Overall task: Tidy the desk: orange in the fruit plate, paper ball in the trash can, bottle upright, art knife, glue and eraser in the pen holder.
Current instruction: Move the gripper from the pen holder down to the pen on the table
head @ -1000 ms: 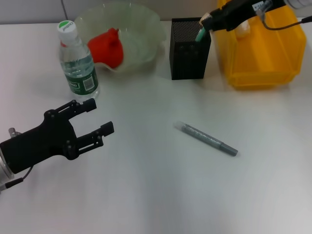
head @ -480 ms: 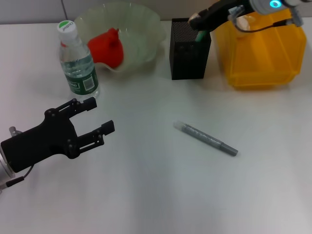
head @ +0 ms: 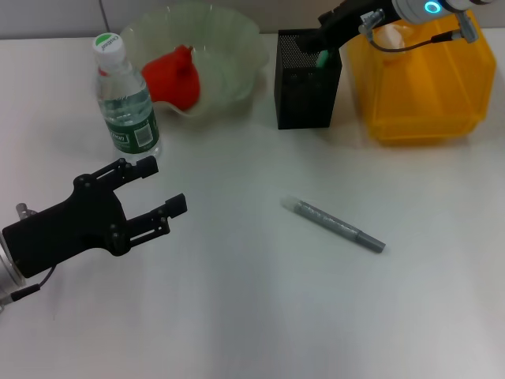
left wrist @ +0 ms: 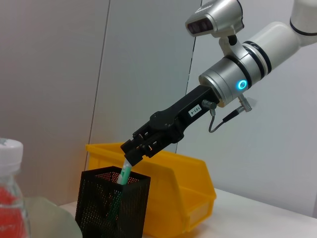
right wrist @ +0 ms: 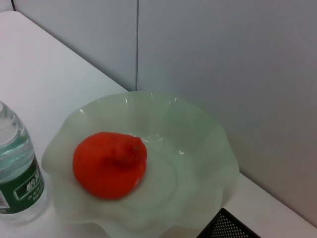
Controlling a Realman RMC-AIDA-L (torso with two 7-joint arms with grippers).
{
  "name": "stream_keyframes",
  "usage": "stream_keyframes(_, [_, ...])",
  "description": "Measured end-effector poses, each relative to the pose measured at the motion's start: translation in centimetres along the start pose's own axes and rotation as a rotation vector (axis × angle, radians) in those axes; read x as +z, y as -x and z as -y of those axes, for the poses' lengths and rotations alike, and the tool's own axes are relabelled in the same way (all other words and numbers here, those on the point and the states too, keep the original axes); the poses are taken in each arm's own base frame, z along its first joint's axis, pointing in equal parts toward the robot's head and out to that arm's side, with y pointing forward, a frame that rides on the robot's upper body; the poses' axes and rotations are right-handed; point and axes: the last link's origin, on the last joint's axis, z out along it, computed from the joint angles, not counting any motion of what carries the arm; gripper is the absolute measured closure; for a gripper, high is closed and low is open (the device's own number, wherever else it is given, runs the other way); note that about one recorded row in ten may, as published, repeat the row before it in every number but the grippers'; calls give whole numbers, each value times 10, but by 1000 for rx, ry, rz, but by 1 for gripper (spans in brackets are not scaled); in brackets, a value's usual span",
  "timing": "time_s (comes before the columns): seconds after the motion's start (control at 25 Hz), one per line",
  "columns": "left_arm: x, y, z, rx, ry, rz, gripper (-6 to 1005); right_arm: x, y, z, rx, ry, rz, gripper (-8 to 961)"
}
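While the right claw [head: 322, 49] releases the green glue [head: 323, 58], bottle [head: 125, 101] label stays unreadable.

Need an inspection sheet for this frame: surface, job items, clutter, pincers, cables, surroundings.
Surface: white desk, nothing spilled.
Job's things: orange in fruit plate; bottle upright; green-tipped item entering pen holder; grey pen-like tool lying on the desk.
Clutter: nothing seen.
Pincers: right pincer over the pen holder, letting go of the green-tipped item; left pincer open, low over the desk.
Cables: black cable on right arm.
Surroundings: yellow bin, grey wall.
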Motion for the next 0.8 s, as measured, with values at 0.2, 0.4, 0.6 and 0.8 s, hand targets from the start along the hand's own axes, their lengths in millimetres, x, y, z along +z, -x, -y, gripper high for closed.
stream_keyframes(0.2, [0,-1,0,2,2,1,226,-2,1,0,22,9,32,449])
stream_keyframes(0.4, [0,-1,0,5,14,2,226,-24,6,-13,60,164,140,324])
stream_keyframes(0.6, [-1,-2,0,4,19,3,226,-49,-2,-32,21,343,85,303])
stream_keyframes(0.8, [-1,-1,-1,5,29,14,226,-47,-20,-41,-24,391,-78,304])
